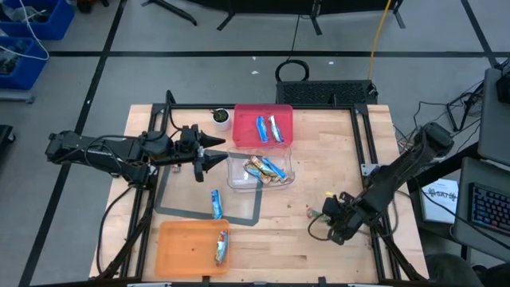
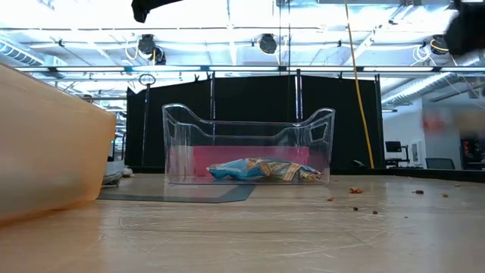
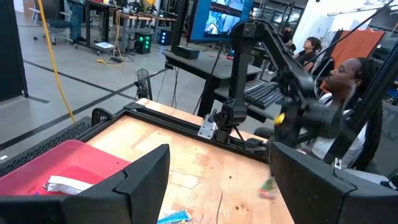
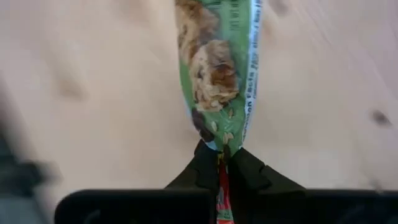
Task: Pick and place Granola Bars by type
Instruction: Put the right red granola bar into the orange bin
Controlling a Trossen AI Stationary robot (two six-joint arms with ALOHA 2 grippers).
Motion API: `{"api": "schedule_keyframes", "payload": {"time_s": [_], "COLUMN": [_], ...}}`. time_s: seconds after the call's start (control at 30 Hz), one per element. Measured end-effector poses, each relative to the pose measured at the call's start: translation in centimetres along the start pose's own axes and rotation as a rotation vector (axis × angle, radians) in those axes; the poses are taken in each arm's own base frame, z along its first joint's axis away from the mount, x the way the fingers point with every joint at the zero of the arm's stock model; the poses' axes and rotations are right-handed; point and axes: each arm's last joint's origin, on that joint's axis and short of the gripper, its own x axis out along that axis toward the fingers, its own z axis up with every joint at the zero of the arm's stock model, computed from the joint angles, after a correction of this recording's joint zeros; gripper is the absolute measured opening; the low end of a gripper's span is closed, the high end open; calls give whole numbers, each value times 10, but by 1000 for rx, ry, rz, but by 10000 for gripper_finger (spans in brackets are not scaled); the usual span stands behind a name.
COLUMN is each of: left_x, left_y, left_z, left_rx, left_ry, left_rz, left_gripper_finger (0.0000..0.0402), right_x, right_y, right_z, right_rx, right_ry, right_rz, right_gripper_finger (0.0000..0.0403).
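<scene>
Far left of the table, the left gripper [image 1: 213, 154] hovers just beside the clear bin [image 1: 237, 182], on the bin's left, w/ its fingers [image 3: 140, 180] spread apart and nothing between them. It looks parked. Risk there: if it swings in while the other arm crosses, the two could clip each other over the bins.

Front left sits the orange tray [image 1: 179, 247] w/ one bar [image 1: 221, 249] in it. Just behind the tray a blue bar [image 1: 216, 203] lies loose on the grey mat [image 1: 171, 203]; easy to forget, or to nudge off the mat w/ a low pass.

Middle: clear bin holds a small heap of mixed bars [image 2: 261, 171], blue and tan together. Behind it, touching or nearly so, the red tray [image 1: 245, 135] w/ two blue bars [image 1: 268, 127]. A small white cup [image 1: 221, 117] stands at the red tray's left side, not part of the job.

Right side is where it can go wrong, imo. The right gripper [image 1: 333, 222] is low over bare wood, well apart from all bins, jaws closed across the body of a green-wrapped bar [image 4: 219, 68]. The bar sticks out on both sides of the tips. Even a pinch around the bar's middle could slip, esp. on a fast lift or swing; the bar may dangle, twist or drop short. Also, green wrapper: which tray it belongs in isn't obvious from here, so a wrong-type drop is poss. Crumbs [image 2: 355, 190] lie scattered on the wood nearby.
</scene>
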Motion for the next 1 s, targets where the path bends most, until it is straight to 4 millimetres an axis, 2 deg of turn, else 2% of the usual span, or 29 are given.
{"api": "schedule_keyframes", "payload": {"time_s": [0.33, 0.7, 0.83, 1.0], "left_x": [0, -1, -1, -2], "left_y": [-1, -3, -4, -7], "left_z": [3, 11, 14, 19], "left_rx": [8, -13, -10, 22], "left_ry": [-31, -108, -136, -184], "left_rz": [0, -31, -42, -126], "left_gripper_finger": [278, 278, 278, 278], "right_x": [-58, -130, -149, -161], "right_y": [7, 22, 24, 19], "right_z": [39, 116, 139, 161], "right_rx": [-27, -202, -255, -282], "right_ry": [-270, -612, -771, -940], "right_rz": [57, 74, 101, 108], "right_gripper_finger": [3, 1, 1, 1]}}
